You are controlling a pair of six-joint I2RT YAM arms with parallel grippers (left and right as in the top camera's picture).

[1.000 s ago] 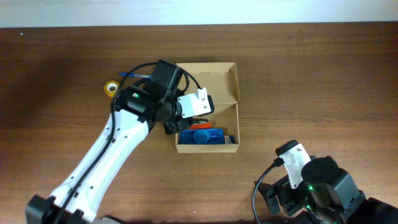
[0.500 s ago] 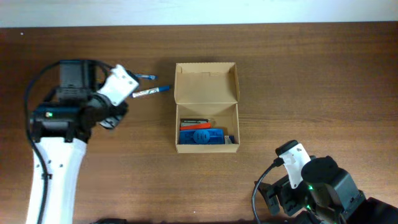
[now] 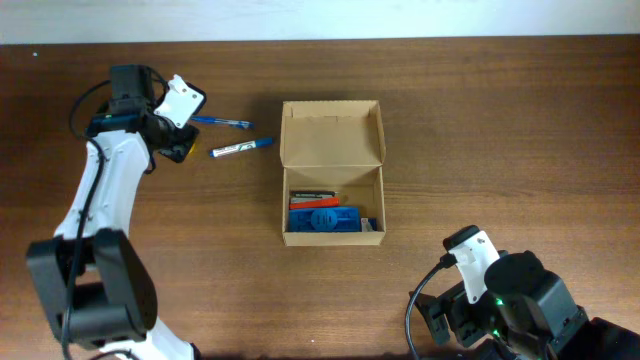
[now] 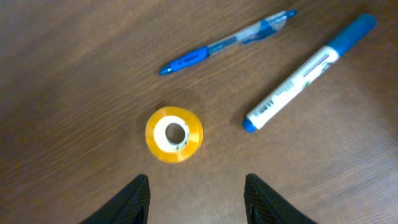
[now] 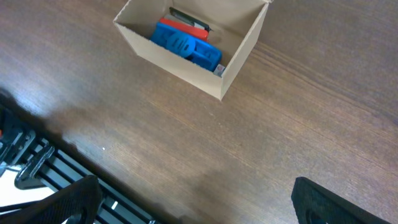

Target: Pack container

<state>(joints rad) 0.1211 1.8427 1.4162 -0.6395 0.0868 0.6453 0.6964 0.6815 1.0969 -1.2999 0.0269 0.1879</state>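
The container is a tan cardboard box, lid flap open, in the middle of the table; the right wrist view shows its wall too. A blue item and a red one lie inside. At the far left my left gripper hangs open over the table, just short of a yellow tape roll, with nothing between its fingers. A blue pen and a blue-capped white marker lie beyond the roll. My right gripper stands wide open and empty near the front right.
From overhead the pen and marker lie between the left gripper and the box. The right arm sits at the table's front edge, where a black slatted frame shows.
The left arm has swung from the box out to the far left, above the tape roll, and its jaws have spread wider. The right arm has not moved.
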